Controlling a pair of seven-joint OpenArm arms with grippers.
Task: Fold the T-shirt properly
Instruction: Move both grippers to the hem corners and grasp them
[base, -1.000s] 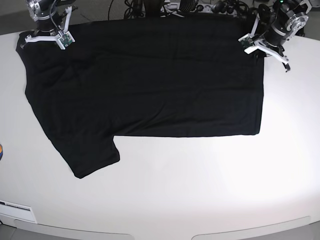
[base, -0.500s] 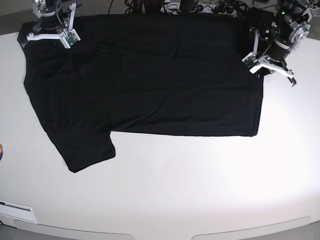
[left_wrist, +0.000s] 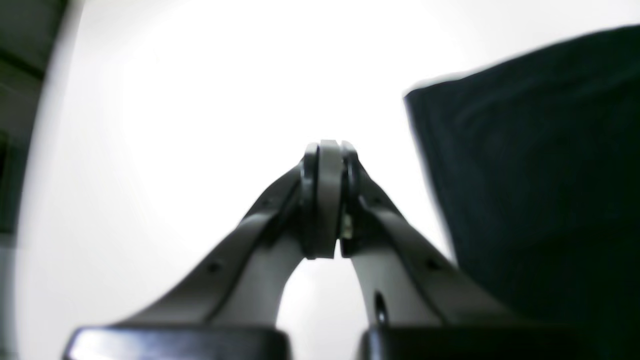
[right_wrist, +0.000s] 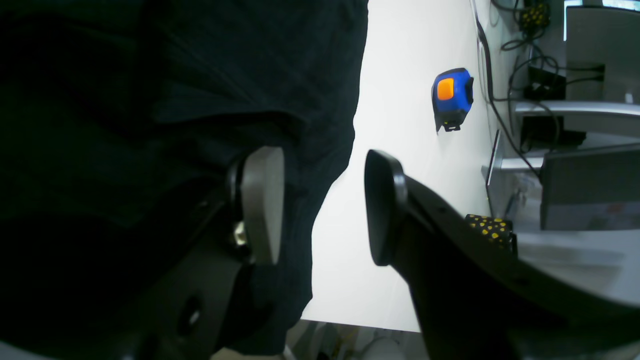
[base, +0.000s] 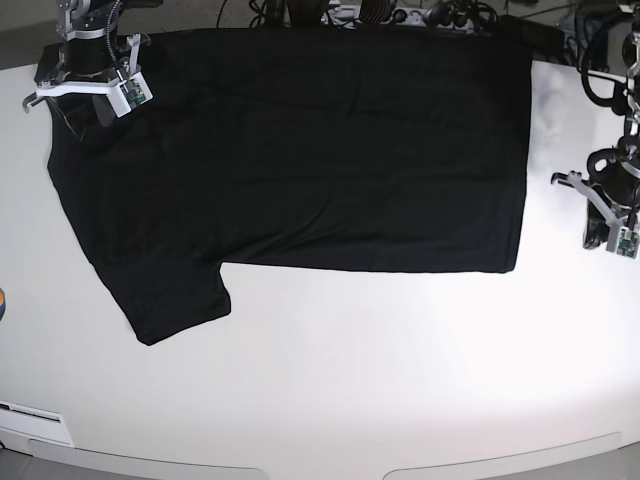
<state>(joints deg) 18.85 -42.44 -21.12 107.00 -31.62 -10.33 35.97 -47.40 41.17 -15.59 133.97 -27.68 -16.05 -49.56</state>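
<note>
I am seeing the T-shirt (base: 300, 150) lying spread plain-side up across the far half of the white table (base: 350, 380), no fold in it yet, so all folding is remaining. My right gripper (right_wrist: 320, 205) is standing with jaws apart over the shirt's edge; my left gripper (left_wrist: 327, 200) is pressed together, empty, beside the cloth. A blue tape measure (right_wrist: 452, 97) is sitting near the table's edge, cables beyond.

The T-shirt (base: 300, 150) is matt black cloth, a fine soft weave with shallow creases. Under it the table (base: 400, 380) looks smooth and white with a slight sheen. The right gripper (right_wrist: 320, 205) has matt dark plastic fingers with pale grey pads. A tape measure (right_wrist: 452, 97) looks like glossy blue and orange plastic.
</note>
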